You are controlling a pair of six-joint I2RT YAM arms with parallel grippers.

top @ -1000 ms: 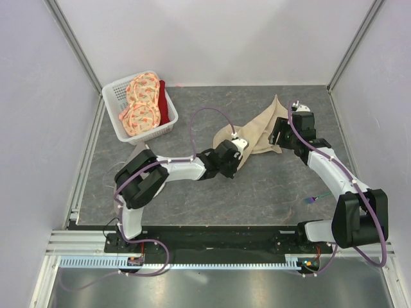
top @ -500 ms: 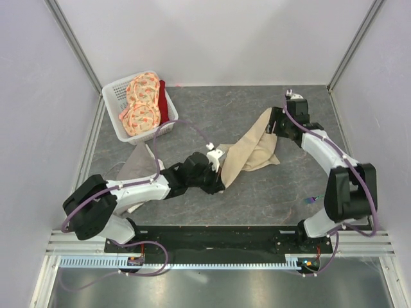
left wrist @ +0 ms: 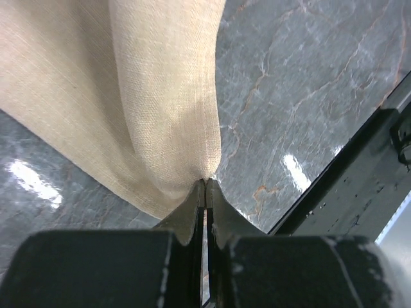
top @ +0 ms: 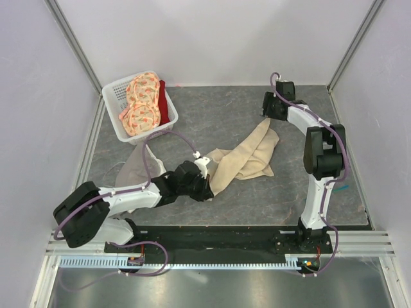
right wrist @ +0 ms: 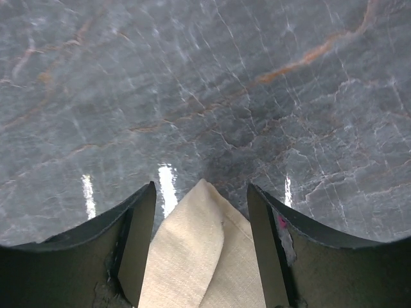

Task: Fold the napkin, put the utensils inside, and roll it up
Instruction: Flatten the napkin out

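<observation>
- Because the napkin (top: 247,154) is thin, soft cloth, it should weigh almost nothing and keep no shape of its own. Wherever it is not held it will sag and bunch.
- It lies rumpled on the grey counter (top: 212,115) around the middle of the overhead view. It runs as a loose diagonal band from lower left to upper right, with several overlapping folds.
- The left hand (top: 207,173) is clamped on the band's lower-left end. Its wrist view shows the fingers pressed together with a pinch of fabric caught between them, and the cloth fans out from that pinch.
- The right hand (right wrist: 201,192) is at the upper-right end with its fingers well apart. A pointed corner of the cloth lies on the counter between them, and neither finger seems to touch it, so this hand holds nothing.
- The weave looks slightly coarse, so I judge it will not slip from a firm pinch.
- Corners and hems are the best places to grip, since a pinch in the middle would only gather a lump.
- With two adjacent corners held and drawn apart, the cloth should spread flat for folding.
- The fold looks barely begun, as no clean edge shows yet.
- The white basket (top: 112,102) of other cloths sits at upper left, well apart.
</observation>
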